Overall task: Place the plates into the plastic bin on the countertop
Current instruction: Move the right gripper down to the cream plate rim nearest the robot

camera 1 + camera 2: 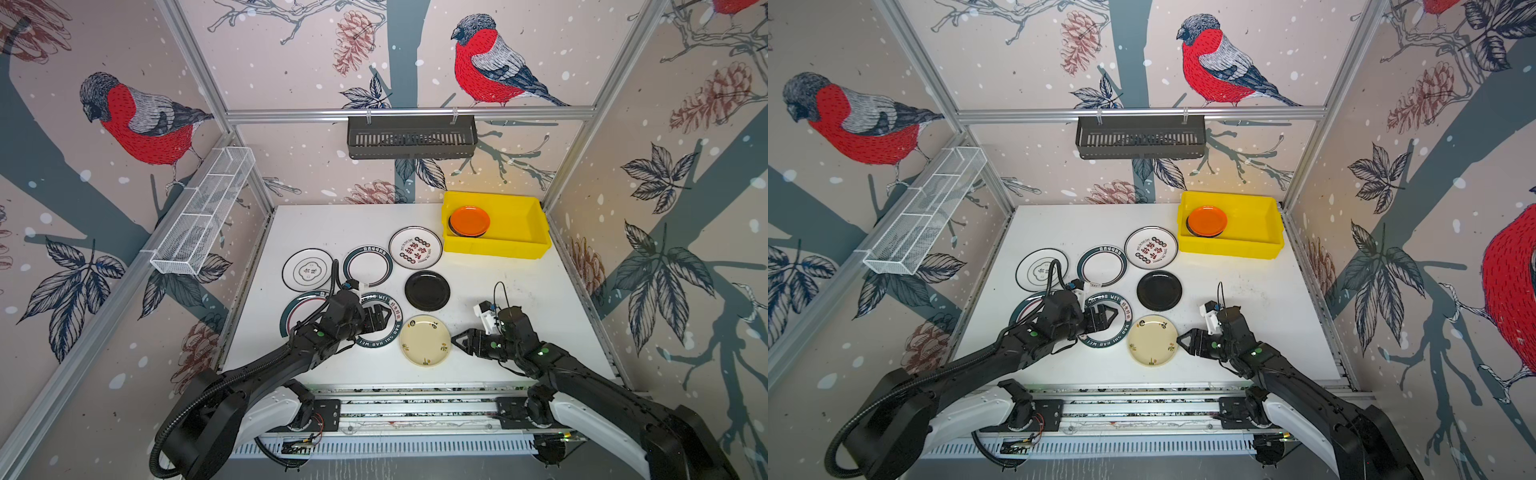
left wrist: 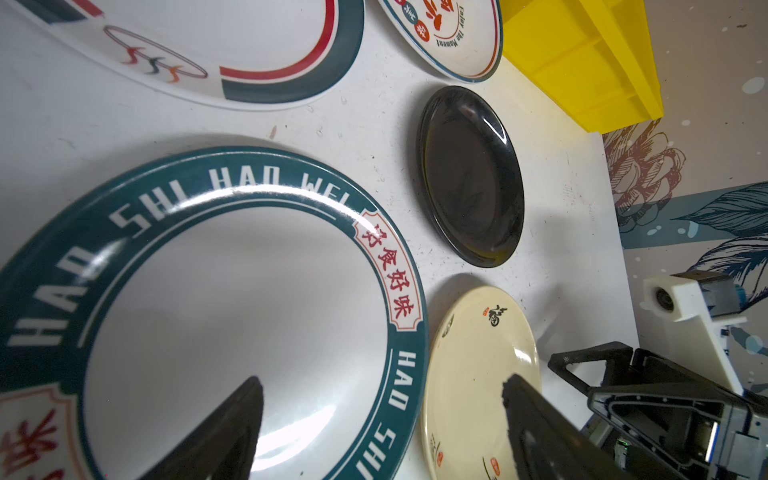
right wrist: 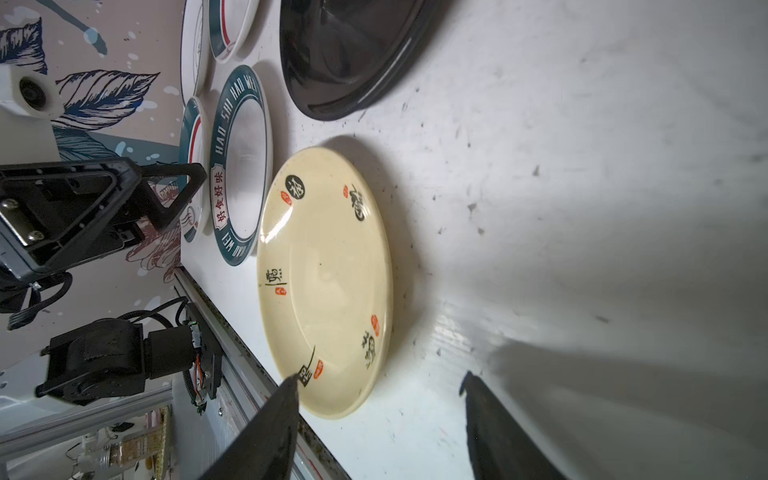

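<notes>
**Cream plate lined up for a rim grasp**

The pick-up step is judged to be in hand. In the right wrist view the right jaws are seen parted, with the near rim of the cream plate (image 3: 328,282) lying between them. One fingertip (image 3: 286,395) is set over the plate's edge and the other over bare worktop (image 3: 582,166). Nothing is gripped yet. The left jaws are likewise held apart, and the rim of the green lettered plate (image 2: 232,299) is straddled by them; whether it is touched cannot be told.

The plastic bin (image 1: 498,247) is found well beyond the right jaws, past the black plate (image 1: 427,291). An orange plate (image 1: 469,221) is already stacked in it on a dark one. Seven plates are counted on the worktop, so most of the task is judged to remain.

For the next move, one finger would have to be worked under the shallow lip before the jaws are closed, since the plate lies flat. A lift and a carry toward the bin's free half would then be called for.

Room is tight across the cream plate. Its far edge almost meets the lettered plate, and the two pairs of jaws face each other over it. The front rail (image 1: 415,390) runs close beside the right jaws. Open worktop is left on their other side and ahead toward the bin.
</notes>
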{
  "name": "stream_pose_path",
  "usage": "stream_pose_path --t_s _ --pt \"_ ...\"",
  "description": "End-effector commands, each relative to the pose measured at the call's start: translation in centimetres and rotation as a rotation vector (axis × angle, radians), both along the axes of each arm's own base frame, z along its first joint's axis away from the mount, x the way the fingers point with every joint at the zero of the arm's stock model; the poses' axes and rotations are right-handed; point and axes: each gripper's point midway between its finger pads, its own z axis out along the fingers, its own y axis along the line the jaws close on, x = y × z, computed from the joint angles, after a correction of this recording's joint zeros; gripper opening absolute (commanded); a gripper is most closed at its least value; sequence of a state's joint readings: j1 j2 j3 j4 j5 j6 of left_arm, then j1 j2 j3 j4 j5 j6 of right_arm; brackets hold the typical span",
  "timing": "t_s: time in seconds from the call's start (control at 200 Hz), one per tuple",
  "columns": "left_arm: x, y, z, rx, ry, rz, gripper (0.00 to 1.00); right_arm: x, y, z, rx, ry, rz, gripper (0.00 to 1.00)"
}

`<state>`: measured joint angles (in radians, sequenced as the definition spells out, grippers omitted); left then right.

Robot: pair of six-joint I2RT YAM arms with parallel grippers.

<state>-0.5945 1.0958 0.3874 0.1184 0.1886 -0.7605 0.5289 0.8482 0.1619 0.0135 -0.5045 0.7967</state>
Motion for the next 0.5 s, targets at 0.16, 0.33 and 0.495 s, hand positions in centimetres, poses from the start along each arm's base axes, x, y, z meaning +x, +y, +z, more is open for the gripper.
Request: stream_pose_path --t_s 0.16,0.33,0.495 --pt "0.4 -0.9 0.8 -0.056 -0.019 -0.008 0.89 0.3 0.5 0.0 0.042 0.002 -0.058 0.53" --pt "0.7 -1.2 1.0 -0.061 -0.024 -0.014 0.89 0.1 0.8 -0.5 0.028 0.027 -0.050 0.47" --pt "0.7 -1.4 0.8 -0.067 -0.021 -0.022 0.89 -0.2 1.5 -0.7 0.014 0.032 -0.028 0.42"
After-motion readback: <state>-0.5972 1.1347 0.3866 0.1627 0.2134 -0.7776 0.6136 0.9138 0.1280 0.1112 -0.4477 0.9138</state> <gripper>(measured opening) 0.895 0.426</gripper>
